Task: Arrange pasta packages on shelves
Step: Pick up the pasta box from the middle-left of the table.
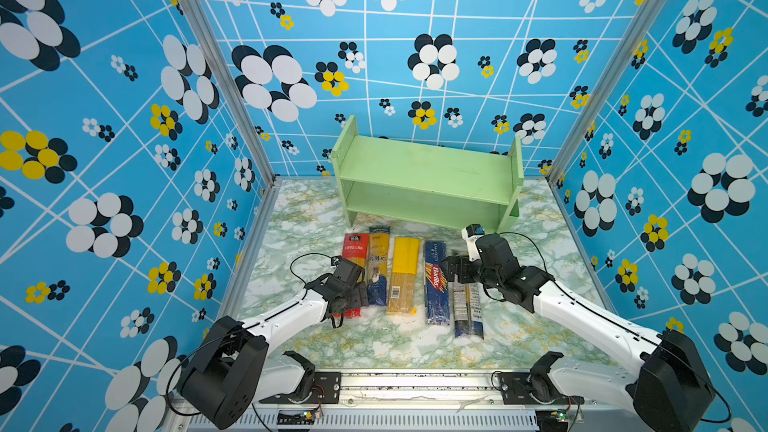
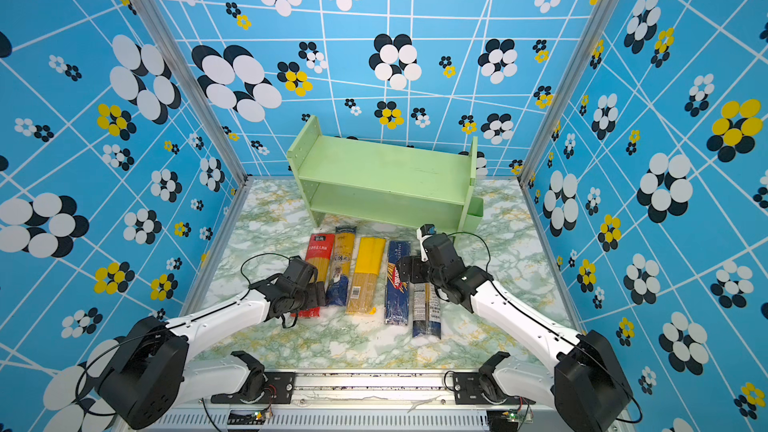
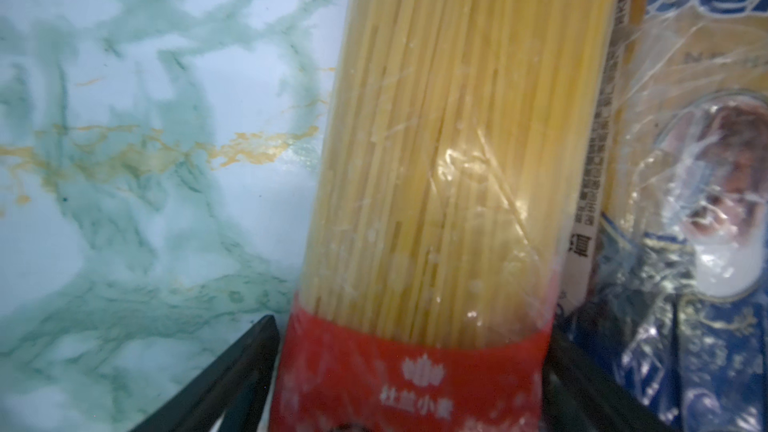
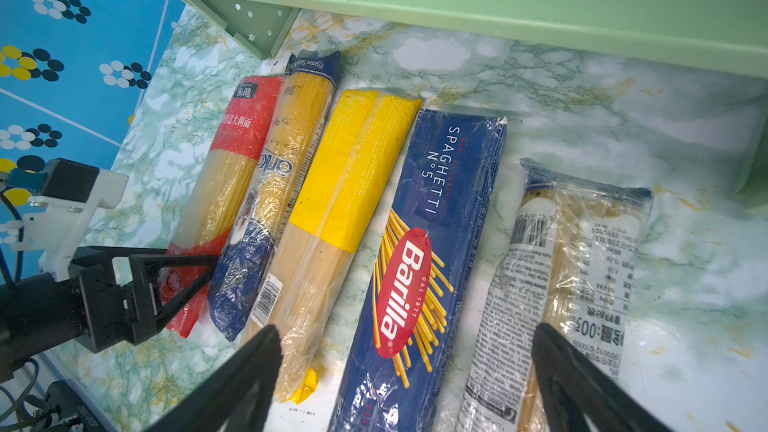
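Blue flowered walls are closing in a marbled green counter (image 1: 374, 347), and at its back a pale green shelf (image 1: 424, 160) is standing with both tiers bare. All five pasta packs are lying side by side on the counter in front of it. Each has its long axis running from my side toward the shelf, crosswise to the boards.

I am holding my left end effector (image 3: 413, 326) low over the red pack (image 3: 457, 160), the outermost one on my left. The fingers are spread astride its width near the end closest to me. A sliver of counter is showing beside one finger, so I am judging that I am not pinching it yet. With the pack directly beneath me, the coming move is turning on closing across its short side.

The navy-ended pack (image 1: 378, 259) is pressing against the red one's inner edge, and my finger there is sitting tight between the two, so it is likely getting nudged. Beyond it are lying the yellow-topped pack (image 1: 405, 272), the Barilla pack (image 4: 419, 243) and the labelled clear pack (image 4: 582, 263). My right end effector (image 4: 405, 328) is hovering spread and empty over the Barilla pack, which makes it the nearer arm for that side.

Once lifted, I am judging, the red pack is needing a quarter turn to lie along a board.
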Robot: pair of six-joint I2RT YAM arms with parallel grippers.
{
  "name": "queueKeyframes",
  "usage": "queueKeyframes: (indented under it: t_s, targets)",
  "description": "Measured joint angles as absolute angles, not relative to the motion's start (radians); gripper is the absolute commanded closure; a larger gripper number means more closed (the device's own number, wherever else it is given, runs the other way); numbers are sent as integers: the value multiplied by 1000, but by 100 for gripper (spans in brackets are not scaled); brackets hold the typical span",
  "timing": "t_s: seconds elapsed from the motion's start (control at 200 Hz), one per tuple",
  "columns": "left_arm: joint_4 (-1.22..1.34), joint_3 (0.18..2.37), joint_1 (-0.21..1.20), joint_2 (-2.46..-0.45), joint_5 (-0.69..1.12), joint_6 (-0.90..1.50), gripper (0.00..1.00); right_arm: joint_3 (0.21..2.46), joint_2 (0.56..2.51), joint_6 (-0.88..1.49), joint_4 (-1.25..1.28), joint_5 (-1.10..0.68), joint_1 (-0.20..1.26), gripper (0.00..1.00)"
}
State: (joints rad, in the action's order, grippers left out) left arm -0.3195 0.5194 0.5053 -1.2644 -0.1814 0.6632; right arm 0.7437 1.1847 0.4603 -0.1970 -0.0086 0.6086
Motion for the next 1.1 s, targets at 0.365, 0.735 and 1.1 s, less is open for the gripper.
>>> queueKeyframes:
  t_s: [0.365, 0.735, 1.1]
  targets:
    - [-310, 539, 505, -1302, -202, 670, 20, 744, 1195, 456, -174, -9, 609, 6]
    - [-309, 574, 505, -1348, -195, 667, 58, 744, 1210, 449, -174, -9, 609, 7]
    - [-328, 593, 498, -1316, -168, 662, 100, 755, 1220, 440, -175, -9, 609, 7]
